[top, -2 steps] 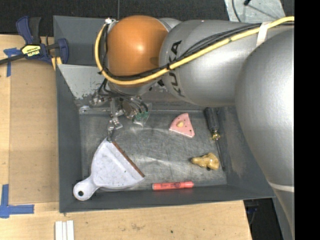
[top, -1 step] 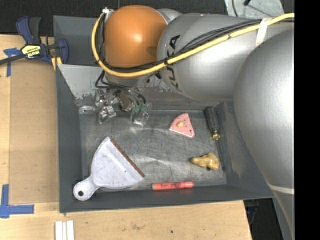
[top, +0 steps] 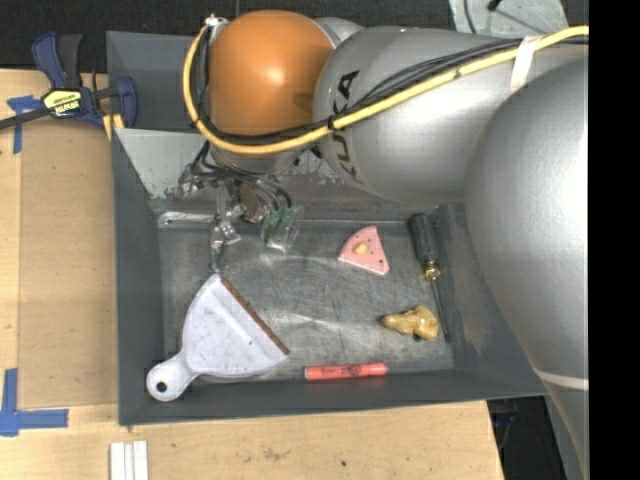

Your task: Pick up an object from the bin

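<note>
Bin [top: 135, 268]: scoop [top: 225, 333] in front-left corner, handle toward that corner. Pen [top: 345, 371] along front wall, right of scoop. Wedge [top: 365, 251] mid-right, tool [top: 426, 243] along right wall beside it, lump [top: 415, 323] in front of both. Pincer [top: 245, 228] over back-left area.

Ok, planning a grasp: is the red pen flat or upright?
Flat: the red pen lies lengthwise on the bin floor.

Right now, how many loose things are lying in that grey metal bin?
5: white fan-shaped plastic scoop bottom left, red stick bottom, yellow lump right, black tool right wall, pink wedge middle. The arm may hide more.
</note>
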`<state>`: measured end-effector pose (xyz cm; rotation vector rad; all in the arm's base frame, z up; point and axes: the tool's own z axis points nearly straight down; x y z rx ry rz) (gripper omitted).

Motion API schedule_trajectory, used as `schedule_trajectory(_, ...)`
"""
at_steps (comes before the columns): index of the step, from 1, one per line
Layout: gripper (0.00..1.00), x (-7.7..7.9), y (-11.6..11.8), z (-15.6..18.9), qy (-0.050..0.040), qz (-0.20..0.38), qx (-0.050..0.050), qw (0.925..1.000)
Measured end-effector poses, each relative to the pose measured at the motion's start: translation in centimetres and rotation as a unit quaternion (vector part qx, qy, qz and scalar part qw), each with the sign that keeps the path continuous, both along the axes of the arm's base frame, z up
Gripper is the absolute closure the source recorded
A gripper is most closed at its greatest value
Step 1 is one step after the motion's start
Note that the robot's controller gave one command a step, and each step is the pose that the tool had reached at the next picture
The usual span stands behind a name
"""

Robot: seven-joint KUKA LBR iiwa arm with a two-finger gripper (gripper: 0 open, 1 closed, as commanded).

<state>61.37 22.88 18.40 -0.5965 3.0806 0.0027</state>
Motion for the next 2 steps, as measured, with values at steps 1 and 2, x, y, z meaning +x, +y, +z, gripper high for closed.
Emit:
schedule_trajectory(1, 0.0, 0.0, 0.0, 0.0, 0.0001, 0.0, 0.0, 1.0)
schedule_trajectory(2, 0.0, -1.4, -0.6, -4.9, -0.0028, 0.01, 0.001, 0.9999)
